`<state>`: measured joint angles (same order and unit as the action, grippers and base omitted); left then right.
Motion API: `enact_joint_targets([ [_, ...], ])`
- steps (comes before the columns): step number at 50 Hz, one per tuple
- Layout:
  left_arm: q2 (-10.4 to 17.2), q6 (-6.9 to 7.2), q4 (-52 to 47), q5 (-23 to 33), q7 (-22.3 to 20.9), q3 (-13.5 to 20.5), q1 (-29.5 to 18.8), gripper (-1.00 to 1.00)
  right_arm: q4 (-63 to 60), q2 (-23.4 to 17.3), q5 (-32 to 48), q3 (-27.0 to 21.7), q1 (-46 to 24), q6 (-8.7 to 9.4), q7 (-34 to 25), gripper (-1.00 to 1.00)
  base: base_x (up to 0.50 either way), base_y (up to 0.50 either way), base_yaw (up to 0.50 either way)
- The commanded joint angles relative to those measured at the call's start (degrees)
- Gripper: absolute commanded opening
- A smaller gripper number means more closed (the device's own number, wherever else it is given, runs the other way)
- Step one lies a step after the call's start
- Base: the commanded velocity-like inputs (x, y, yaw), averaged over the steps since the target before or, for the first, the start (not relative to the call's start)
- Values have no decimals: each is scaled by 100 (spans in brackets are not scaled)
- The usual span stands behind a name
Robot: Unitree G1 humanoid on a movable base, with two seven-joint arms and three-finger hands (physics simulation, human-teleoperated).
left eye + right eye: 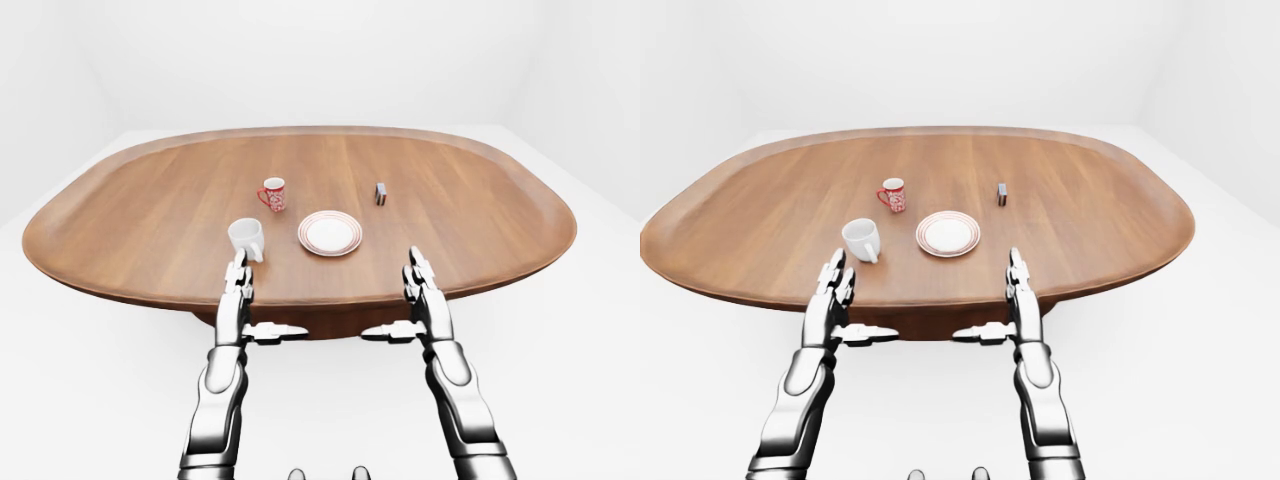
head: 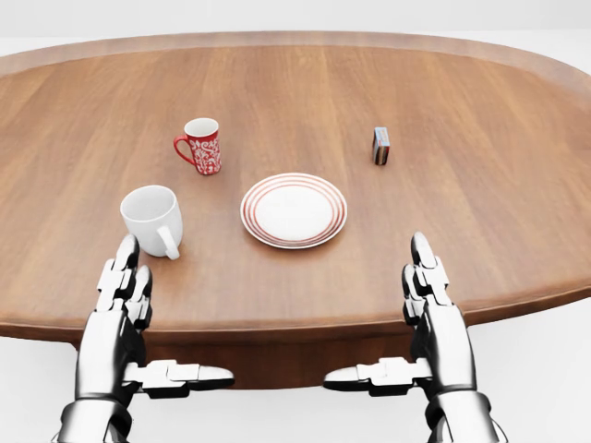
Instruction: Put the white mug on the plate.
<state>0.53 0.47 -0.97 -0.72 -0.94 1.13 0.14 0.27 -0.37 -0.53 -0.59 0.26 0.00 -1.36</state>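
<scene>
I see the white mug (image 2: 152, 218) upright on the wooden table (image 2: 480, 185), just left of the red-ringed plate (image 2: 294, 209) and apart from it; my left hand (image 2: 125, 305) sits just below the mug, fingers straight, released, holding nothing; my right hand (image 2: 429, 305) is the same, empty at the table's near edge. A red patterned mug (image 2: 202, 145) stands above the white one and a small box (image 2: 380, 145) lies right of the plate; no writing on either is readable.

On the table (image 2: 480, 231), in the head view, white mug (image 2: 153, 220) lies left of plate (image 2: 294, 210)
</scene>
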Motion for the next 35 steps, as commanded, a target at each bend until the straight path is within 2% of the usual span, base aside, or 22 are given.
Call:
enact_joint_targets([
  [1, 92, 83, -218, -131, -144, 221, 29, 100, -16, -46, -97, -60, 99, 43, -277, 100, 0, 0, 0],
  [4, 100, 71, -215, -116, -123, 242, 16, 100, -147, -49, -80, -40, 122, 140, -312, 100, 0, 0, 0],
  [7, 159, 386, -579, -190, -103, 363, -23, 100, -732, -86, -116, -101, 188, 500, -326, 100, 0, 0, 0],
  [8, 197, 453, -714, -166, -66, 424, -52, 100, -965, -104, -138, -159, 197, 500, -313, 100, 0, 0, 0],
  [10, 233, 453, -979, -209, -6, 554, -90, 100, -1407, -138, -147, -268, 228, 500, -284, 100, 0, 0, 0],
  [12, 397, 453, -1634, -256, 149, 912, -195, 100, -2567, -279, -274, -683, 285, 500, -242, 100, 0, 0, 0],
  [16, 560, 453, -2078, -305, 158, 1280, -314, 100, -3529, -296, -632, -1235, 316, 500, -380, 100, 0, 0, 0],
  [17, 583, 453, -2273, -593, 284, 1579, -420, 100, -4046, -369, -745, -1530, 314, 500, -352, 100, 0, 0, 0],
  [18, 634, 453, -2440, -751, 249, 1687, -408, 100, -4395, -393, -902, -1793, 282, 500, -354, 100, 0, 0, 0],
  [20, 712, 453, -2576, -697, 393, 1793, -434, 100, -4834, -458, -1121, -2187, 217, 500, -370, 100, 0, 0, 0],
  [21, 746, 453, -2718, -968, 381, 1981, -469, 100, -5188, -520, -1386, -2595, 176, 500, -371, 100, 0, 0, 0],
  [26, 922, 453, -2820, -1183, 717, 2320, -546, 100, -5603, -618, -2087, -3635, 221, 500, -419, 100, 0, 0, 0],
  [28, 889, 453, -2789, -1638, 741, 2446, -574, 100, -5589, -639, -2177, -3747, 282, 500, -443, 100, 0, 0, 0],
  [30, 974, 453, -2896, -1265, 958, 2394, -485, 100, -5511, -648, -2362, -3918, 297, 500, -445, 100, 0, 0, 0],
  [35, 1008, 453, -2888, -1473, 1085, 2556, -522, 100, -5416, -739, -2449, -3897, 302, 500, -344, 100, 0, 0, 0],
])
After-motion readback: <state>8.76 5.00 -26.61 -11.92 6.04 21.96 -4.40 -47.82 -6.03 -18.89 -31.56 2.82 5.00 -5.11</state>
